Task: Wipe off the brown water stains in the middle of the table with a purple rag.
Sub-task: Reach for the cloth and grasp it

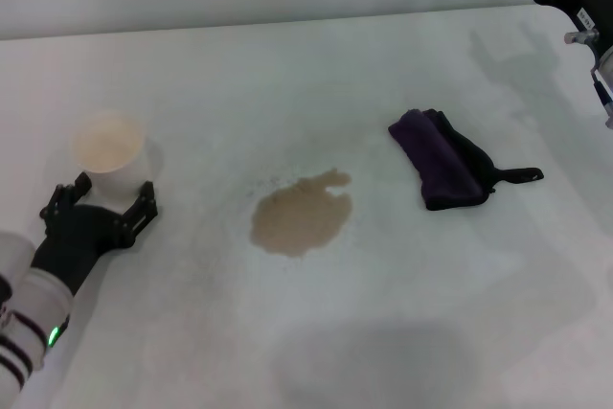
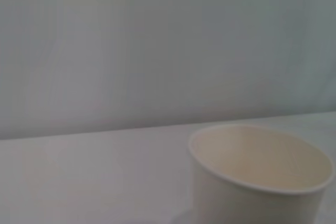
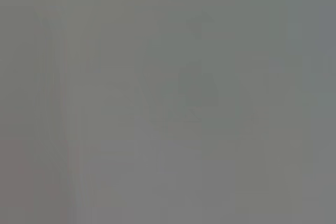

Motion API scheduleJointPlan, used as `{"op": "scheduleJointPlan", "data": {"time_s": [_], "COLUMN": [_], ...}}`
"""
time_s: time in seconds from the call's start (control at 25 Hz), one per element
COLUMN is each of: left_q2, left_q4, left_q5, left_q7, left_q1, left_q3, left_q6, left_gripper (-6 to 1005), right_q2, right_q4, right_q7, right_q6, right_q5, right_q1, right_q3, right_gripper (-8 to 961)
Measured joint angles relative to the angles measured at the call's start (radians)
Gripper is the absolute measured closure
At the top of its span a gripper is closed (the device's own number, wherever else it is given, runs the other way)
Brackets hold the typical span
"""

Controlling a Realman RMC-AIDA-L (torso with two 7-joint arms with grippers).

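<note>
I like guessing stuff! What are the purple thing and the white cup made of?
The purple rag looks like soft cloth: it lies in floppy folds with dark creases and no shine. The white cup looks like thin paper, matte, with a rolled rim; plastic can't be ruled out. The left tool sits around its base.
</note>
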Motion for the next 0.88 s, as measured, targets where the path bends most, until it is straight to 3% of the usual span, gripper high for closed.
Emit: {"op": "scheduleJointPlan", "data": {"time_s": [0.36,0.52,0.68,0.88], "left_q2": [0.001,0.001,0.003,0.008], "left_q4": [0.036,0.043,0.036,0.028], "left_q5": [0.0,-0.018,-0.071,-0.183], "left_q7": [0.0,-0.001,-0.001,-0.005], "left_q1": [0.14,0.208,0.227,0.211], "left_q3": [0.0,0.0,0.0,0.0], "left_q6": [0.147,0.28,0.347,0.351], "left_gripper": [112,112,112,113], "right_q2": [0.0,-0.007,-0.007,-0.025], "right_q4": [0.008,-0.031,-0.146,-0.418], "right_q7": [0.092,0.22,0.392,0.893], "right_q6": [-0.007,-0.048,-0.189,-0.485], "right_q5": [-0.008,-0.079,-0.167,-0.373], "right_q1": [0.011,0.027,0.054,0.074], "right_q3": [-0.008,-0.101,-0.316,-0.735], "right_gripper": [85,85,85,88]}}
